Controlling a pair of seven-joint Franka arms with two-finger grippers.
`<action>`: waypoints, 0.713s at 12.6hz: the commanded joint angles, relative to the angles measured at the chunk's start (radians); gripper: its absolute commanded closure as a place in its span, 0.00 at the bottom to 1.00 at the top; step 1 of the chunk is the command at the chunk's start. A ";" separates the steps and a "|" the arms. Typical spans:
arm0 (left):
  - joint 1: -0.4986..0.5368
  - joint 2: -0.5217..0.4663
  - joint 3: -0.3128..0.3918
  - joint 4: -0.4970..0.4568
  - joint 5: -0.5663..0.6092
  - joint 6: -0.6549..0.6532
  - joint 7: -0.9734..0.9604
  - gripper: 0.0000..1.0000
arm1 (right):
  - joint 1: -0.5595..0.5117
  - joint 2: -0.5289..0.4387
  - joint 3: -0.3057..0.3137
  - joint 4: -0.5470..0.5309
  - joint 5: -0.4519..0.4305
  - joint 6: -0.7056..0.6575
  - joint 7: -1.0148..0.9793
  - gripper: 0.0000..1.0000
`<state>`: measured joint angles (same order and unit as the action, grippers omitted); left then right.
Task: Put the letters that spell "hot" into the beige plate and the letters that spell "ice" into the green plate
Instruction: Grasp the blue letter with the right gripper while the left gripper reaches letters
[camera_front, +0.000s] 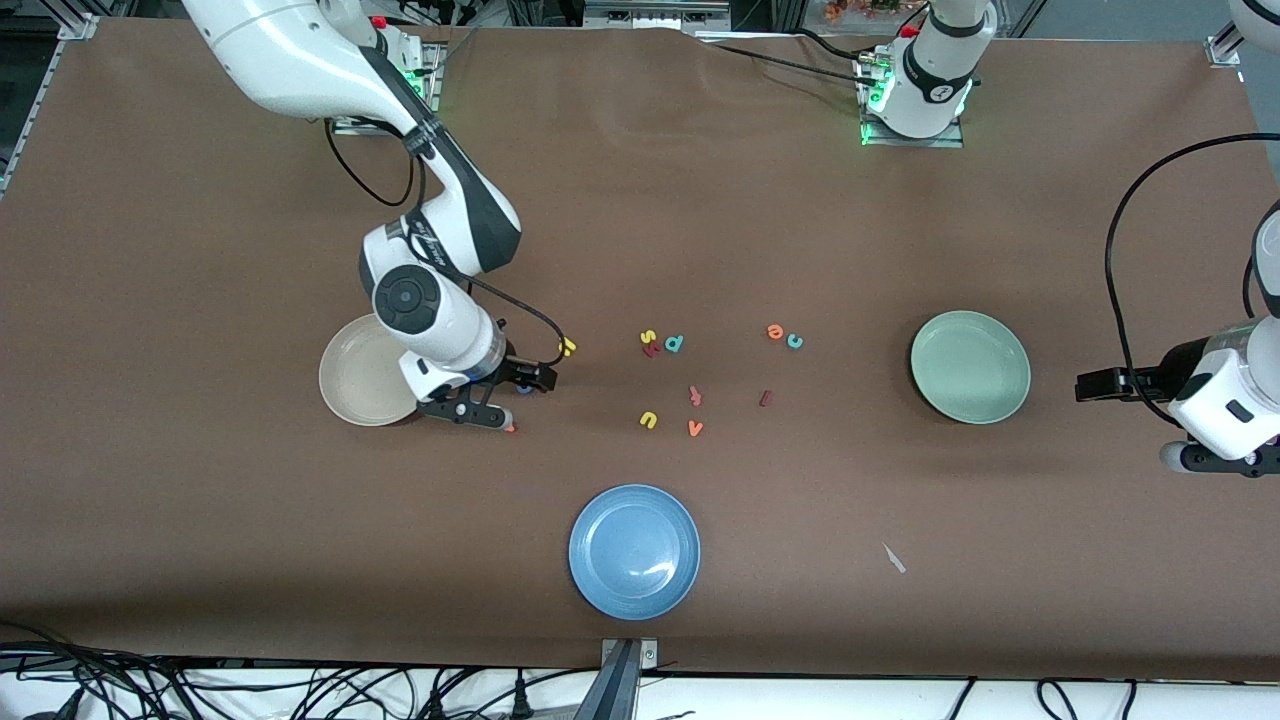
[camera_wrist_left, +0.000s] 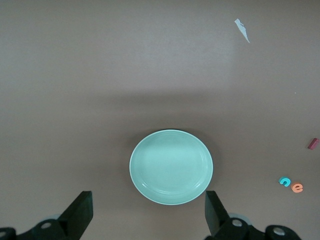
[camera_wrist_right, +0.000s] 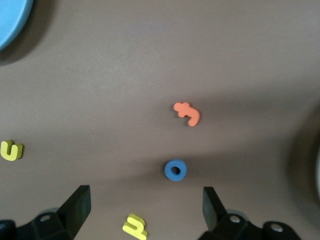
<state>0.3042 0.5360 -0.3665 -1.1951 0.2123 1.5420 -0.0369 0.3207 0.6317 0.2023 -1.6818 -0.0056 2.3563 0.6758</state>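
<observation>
Right gripper spread wide, blue o between fingertips

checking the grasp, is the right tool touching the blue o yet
Apart. The right wrist view shows the blue o lying on bare table between the open fingers of the right tool, clear of both.
</observation>
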 joint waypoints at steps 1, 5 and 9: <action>-0.010 0.005 -0.003 -0.006 -0.010 0.010 -0.020 0.01 | 0.023 0.003 -0.009 -0.038 -0.026 0.061 0.027 0.01; -0.085 0.047 -0.005 -0.066 -0.033 0.062 -0.229 0.00 | 0.035 0.016 -0.021 -0.064 -0.145 0.077 0.027 0.01; -0.164 0.039 -0.008 -0.314 -0.059 0.317 -0.489 0.01 | 0.043 0.042 -0.024 -0.067 -0.148 0.112 0.027 0.01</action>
<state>0.1677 0.6032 -0.3792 -1.3870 0.1798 1.7664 -0.4271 0.3476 0.6627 0.1904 -1.7420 -0.1335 2.4339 0.6881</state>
